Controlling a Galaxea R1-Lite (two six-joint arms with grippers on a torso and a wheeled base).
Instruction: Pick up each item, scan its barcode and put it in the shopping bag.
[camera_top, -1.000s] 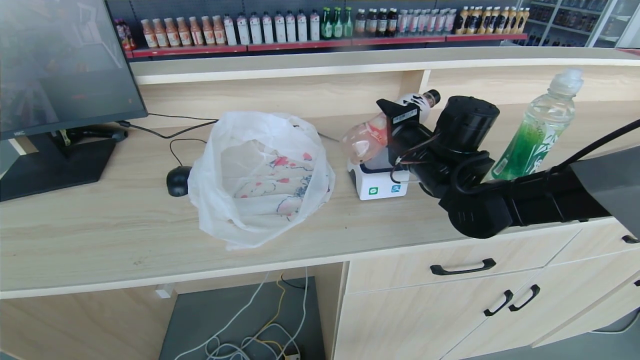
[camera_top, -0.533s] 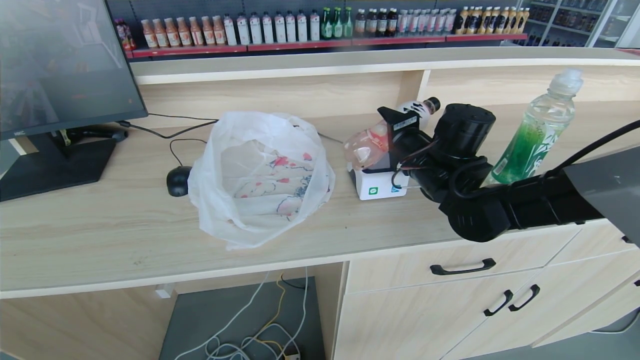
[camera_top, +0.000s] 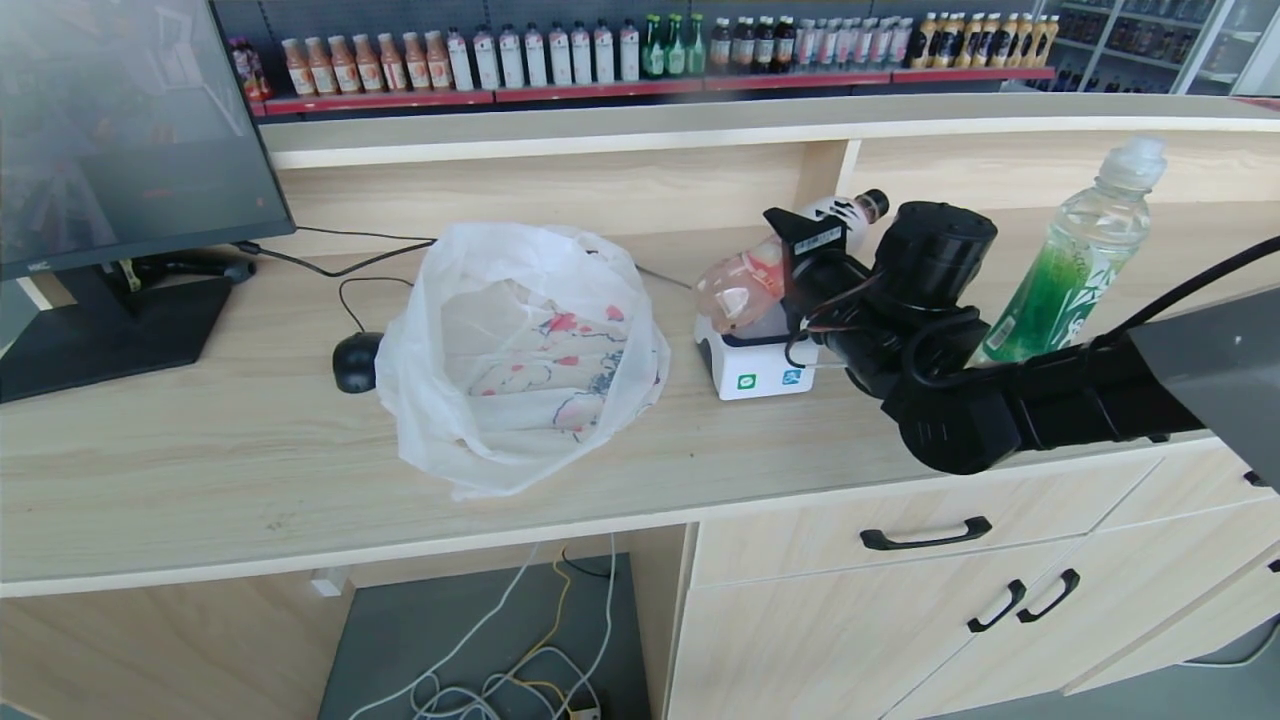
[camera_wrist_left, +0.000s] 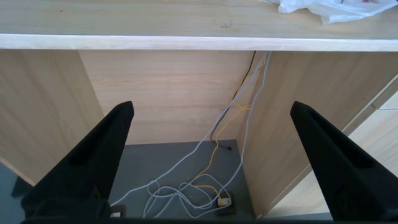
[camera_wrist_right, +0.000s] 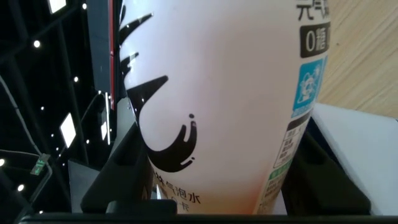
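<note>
Holding 1 pink bottle (camera_top: 735, 285) over 1 scanner (camera_top: 755, 377), R gripper (camera_top: 798, 262).

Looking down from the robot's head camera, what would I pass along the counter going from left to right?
In order: monitor → computer mouse → plastic shopping bag → white scanner box → green bottle.

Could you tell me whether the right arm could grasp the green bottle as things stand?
Probably not: the right gripper is shut on the pink bottle over the scanner, though the green bottle stands beside that arm.
</note>
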